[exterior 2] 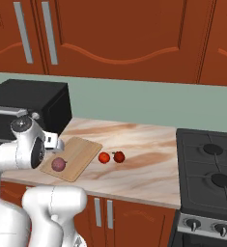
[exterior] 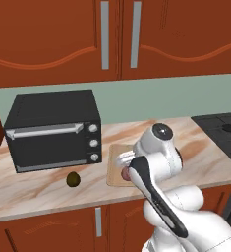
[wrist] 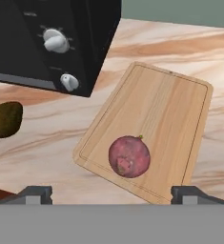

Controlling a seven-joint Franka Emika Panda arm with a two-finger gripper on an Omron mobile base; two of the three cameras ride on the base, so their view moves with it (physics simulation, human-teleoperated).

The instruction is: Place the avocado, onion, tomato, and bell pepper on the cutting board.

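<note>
Onion [wrist: 129, 156] is set on the cutting board [wrist: 170, 114] — gripper [wrist: 111, 194] is spread wide above it, released; avocado [wrist: 5, 119], tomato [exterior 2: 104, 157], bell pepper [exterior 2: 119, 157] not yet placed.

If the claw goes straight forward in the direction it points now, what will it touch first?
Most likely the onion lying on the cutting board. In the hand view it sits between the open claw tips, near the board's closer edge. Depth is hard to judge, so the claw might reach the bare board beside it.

The marble counter [exterior 2: 148, 140] is carrying a toaster oven [exterior: 53, 130], cutting board [exterior 2: 78, 154], avocado [exterior: 73, 179], and, at the board's three o'clock, tomato [exterior 2: 104, 157] and pepper [exterior 2: 119, 157].
</note>
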